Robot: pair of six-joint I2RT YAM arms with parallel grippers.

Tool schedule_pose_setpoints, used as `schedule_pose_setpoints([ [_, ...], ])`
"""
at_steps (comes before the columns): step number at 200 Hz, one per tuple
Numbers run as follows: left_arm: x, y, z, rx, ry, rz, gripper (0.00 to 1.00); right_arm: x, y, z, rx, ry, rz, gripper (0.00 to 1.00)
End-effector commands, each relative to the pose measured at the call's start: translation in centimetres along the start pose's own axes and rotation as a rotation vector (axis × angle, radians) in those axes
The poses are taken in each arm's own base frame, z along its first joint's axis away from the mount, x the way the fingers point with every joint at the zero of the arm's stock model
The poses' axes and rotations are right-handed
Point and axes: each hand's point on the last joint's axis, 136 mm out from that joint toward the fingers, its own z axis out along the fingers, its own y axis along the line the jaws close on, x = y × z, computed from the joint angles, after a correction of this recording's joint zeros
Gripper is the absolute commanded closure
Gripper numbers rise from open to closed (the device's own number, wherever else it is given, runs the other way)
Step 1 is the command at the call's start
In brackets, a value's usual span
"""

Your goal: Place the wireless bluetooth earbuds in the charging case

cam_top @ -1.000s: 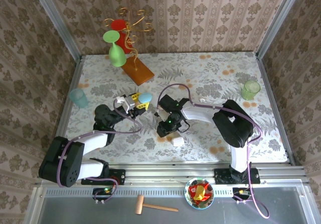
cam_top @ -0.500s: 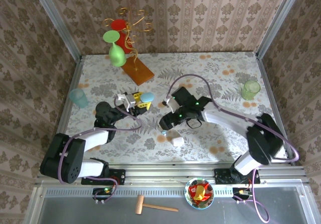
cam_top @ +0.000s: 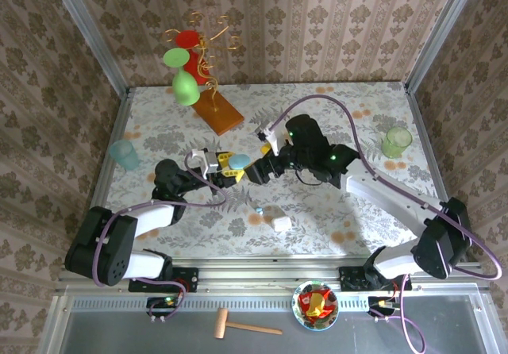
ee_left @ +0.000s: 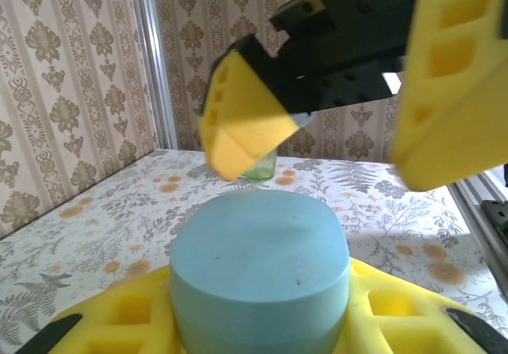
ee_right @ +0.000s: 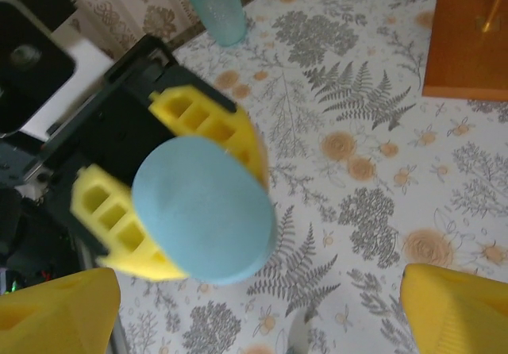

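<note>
A pale blue oval charging case point(cam_top: 238, 161) is held above the table, lid closed, by my left gripper point(cam_top: 232, 167), which is shut on it. In the left wrist view the case point(ee_left: 260, 263) sits between the yellow fingers point(ee_left: 127, 318). My right gripper point(cam_top: 255, 171) hangs just right of the case, open and facing it, empty. In the right wrist view the case point(ee_right: 205, 211) lies ahead of my open right gripper point(ee_right: 254, 322). One tiny pale blue earbud point(cam_top: 258, 209) lies on the table below the grippers.
A white squarish case point(cam_top: 281, 223) lies beside the earbud. A green cup point(cam_top: 396, 141) stands at the right and a teal cup point(cam_top: 124, 154) at the left. A wooden stand point(cam_top: 218, 112) with hanging glasses is at the back.
My right gripper opened, rose from the table near the white case and swung back towards the blue case. A small blue earbud now lies where it was. The left gripper shifted slightly right.
</note>
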Motion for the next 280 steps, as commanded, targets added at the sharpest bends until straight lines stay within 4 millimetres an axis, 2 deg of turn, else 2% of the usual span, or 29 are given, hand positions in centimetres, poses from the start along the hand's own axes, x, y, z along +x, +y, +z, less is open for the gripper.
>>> schedule_pose_setpoints([
  [1, -1.2, -0.6, 0.4, 0.053, -0.023, 0.007, 0.77, -0.8, -1.1, 0.7, 0.031, -0.015, -0.009, 0.08],
  [52, -1.3, -0.1, 0.5, 0.034, -0.024, -0.034, 0.77, -0.2, -1.5, 1.3, 0.035, 0.003, -0.018, 0.08],
  [91, -1.4, 0.0, 0.6, 0.034, -0.026, -0.056, 0.77, -0.1, -2.6, 1.7, 0.089, 0.012, -0.020, 0.08],
  [130, -1.3, -0.3, 0.6, 0.048, -0.026, -0.052, 0.78, -1.8, -4.0, 1.0, 0.182, -0.055, -0.022, 0.09],
  [175, -1.1, -0.5, 0.6, 0.057, -0.023, -0.049, 0.77, -3.7, -5.2, 0.3, 0.213, -0.131, 0.008, 0.09],
  [263, -0.9, -0.6, 0.6, 0.064, -0.020, -0.050, 0.77, -4.4, -5.7, 0.9, 0.204, -0.134, 0.025, 0.09],
  [280, -0.8, -0.5, 0.6, 0.057, -0.021, -0.051, 0.77, -4.6, -5.1, 0.8, 0.180, -0.133, 0.022, 0.09],
])
